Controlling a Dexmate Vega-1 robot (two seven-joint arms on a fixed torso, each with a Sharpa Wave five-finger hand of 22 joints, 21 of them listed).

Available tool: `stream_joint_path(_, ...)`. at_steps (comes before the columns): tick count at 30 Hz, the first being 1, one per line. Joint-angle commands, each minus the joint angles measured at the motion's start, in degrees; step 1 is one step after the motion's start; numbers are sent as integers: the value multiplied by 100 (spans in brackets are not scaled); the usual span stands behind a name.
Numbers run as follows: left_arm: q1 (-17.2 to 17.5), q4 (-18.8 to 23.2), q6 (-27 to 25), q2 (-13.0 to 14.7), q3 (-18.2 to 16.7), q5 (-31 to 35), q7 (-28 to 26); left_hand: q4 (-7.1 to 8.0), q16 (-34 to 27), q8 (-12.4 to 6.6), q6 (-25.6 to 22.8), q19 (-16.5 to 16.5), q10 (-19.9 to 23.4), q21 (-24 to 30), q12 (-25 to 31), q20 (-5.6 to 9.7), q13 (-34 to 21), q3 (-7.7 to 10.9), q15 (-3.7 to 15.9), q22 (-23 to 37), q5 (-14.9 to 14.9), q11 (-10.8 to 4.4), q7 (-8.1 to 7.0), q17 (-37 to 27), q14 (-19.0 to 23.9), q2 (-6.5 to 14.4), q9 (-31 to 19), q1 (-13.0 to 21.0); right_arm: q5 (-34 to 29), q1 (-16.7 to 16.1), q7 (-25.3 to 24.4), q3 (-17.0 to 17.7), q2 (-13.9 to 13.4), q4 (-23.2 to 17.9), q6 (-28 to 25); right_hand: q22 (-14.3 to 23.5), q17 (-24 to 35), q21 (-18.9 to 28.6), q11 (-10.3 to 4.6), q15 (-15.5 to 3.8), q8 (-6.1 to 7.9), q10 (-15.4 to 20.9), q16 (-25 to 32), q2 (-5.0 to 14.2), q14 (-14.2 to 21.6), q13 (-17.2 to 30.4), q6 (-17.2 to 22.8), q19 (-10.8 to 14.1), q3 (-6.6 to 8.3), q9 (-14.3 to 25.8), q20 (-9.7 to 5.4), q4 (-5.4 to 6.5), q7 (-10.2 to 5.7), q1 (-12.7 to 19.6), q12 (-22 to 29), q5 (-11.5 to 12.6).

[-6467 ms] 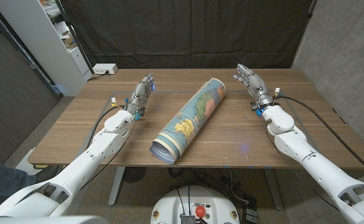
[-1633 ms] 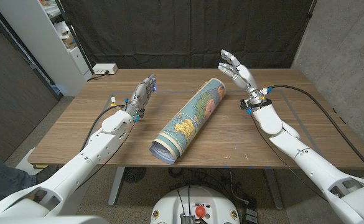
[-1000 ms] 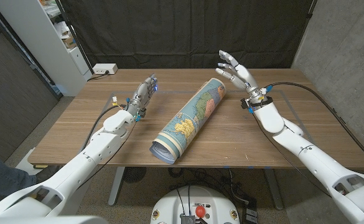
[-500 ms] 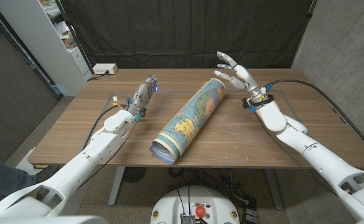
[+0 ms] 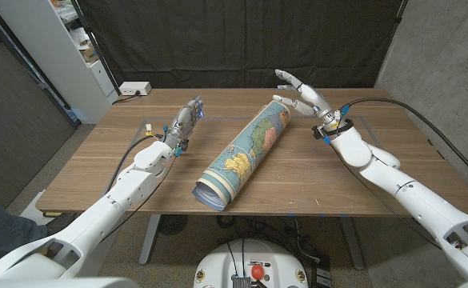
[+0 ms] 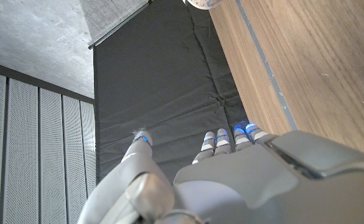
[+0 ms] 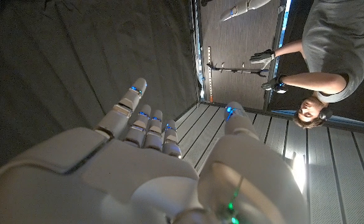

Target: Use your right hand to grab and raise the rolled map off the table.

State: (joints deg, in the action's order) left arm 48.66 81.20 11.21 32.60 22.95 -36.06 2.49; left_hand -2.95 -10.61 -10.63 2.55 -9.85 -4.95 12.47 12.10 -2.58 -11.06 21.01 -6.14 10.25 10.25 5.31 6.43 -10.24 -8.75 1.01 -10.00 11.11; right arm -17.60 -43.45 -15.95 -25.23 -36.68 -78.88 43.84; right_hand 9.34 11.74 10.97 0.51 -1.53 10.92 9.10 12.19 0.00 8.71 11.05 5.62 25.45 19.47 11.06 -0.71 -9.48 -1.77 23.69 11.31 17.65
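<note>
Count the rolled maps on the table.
1. The rolled map lies diagonally across the middle of the table, between the left hand and the open right hand, which is raised by its far end, not touching it.

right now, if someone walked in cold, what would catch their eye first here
The big rolled map, colourful, lying diagonally across the middle of the wooden table. Next, the right hand, open and raised just beyond the roll's far end, not touching it. The left hand waits near the table's far left side, holding nothing.
</note>
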Motion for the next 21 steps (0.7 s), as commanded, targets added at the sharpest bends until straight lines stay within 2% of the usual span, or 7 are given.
stream_joint_path(1, 23, 4, 9, -5, 14, 9, -6, -24, -27, -26, -21, -197, 2, -29, 19, -58, -18, 13, -2, 14, 17, 1, -2, -28, -2, 48, -29, 19, -139, 11, 62, -56, -177, -188, -153, 13, 4, -11, -36, 34, 42, 12, 7, -82, 41, 24, 13, 15, -17, 13, 48, 22, -18, -3, 6, 49)
stream_joint_path(21, 71, 119, -3, 50, 9, 36, -28, -35, -27, -27, -32, -199, -1, -42, 17, -62, -19, 8, -8, 15, 17, -2, 7, -28, -2, 60, -30, 12, -539, -94, 5, -9, -530, -652, -470, 16, 12, -12, -87, 32, 31, -1, 2, -85, 37, 26, -41, 44, 5, 16, 78, 46, -84, 21, 1, 66)
